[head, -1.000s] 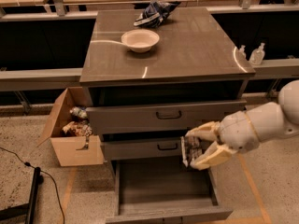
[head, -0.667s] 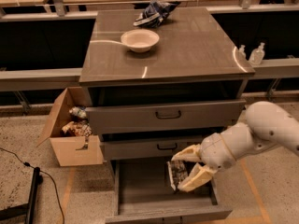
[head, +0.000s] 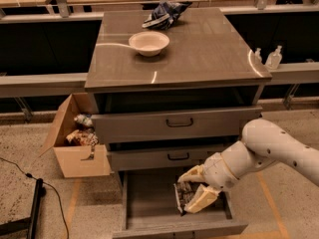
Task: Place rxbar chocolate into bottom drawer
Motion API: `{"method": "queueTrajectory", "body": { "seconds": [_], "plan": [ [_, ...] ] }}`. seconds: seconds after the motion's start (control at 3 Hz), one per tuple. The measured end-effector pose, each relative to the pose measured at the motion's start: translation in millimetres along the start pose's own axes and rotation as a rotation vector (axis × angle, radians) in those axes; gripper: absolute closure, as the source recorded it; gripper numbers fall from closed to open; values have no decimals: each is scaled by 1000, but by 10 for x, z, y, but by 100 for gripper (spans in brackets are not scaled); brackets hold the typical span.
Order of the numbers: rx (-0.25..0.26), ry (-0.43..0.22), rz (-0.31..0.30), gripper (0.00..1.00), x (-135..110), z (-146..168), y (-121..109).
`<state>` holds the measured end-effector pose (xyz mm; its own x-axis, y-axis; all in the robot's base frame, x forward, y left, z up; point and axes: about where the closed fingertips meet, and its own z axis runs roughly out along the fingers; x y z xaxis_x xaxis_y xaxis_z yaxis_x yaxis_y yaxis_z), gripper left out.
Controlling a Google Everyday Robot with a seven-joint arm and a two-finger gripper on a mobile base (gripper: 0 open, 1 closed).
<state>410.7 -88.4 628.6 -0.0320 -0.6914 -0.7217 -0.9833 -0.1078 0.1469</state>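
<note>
The bottom drawer (head: 144,203) is pulled out, a wide shallow grey tray below two shut drawers. My gripper (head: 196,190) reaches in from the right and sits low over the drawer's right half. Its pale fingers (head: 201,199) are shut on the rxbar chocolate (head: 184,195), a dark flat bar with pale markings, held on edge just above or at the drawer floor. My white arm (head: 269,148) stretches in from the right.
A white bowl (head: 149,43) and a blue-and-white patterned bag (head: 163,13) sit on the cabinet top (head: 199,49). A cardboard box (head: 79,143) with items stands left of the cabinet. Two bottles (head: 273,59) stand on the right ledge. A black cable (head: 35,203) lies on the floor at left.
My gripper has moved down and to the left with the bar, from in front of the middle drawer into the open bottom drawer.
</note>
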Motion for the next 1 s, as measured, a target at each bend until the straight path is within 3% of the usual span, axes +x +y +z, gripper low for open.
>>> {"method": "queueTrajectory", "body": {
  "seconds": [0.33,0.67,1.0],
  "plan": [
    [62,18,32,100,100,28,-9],
    [194,83,174,100,879,151,34],
    [324,137,295,100,1692,288,-228]
  ]
}}
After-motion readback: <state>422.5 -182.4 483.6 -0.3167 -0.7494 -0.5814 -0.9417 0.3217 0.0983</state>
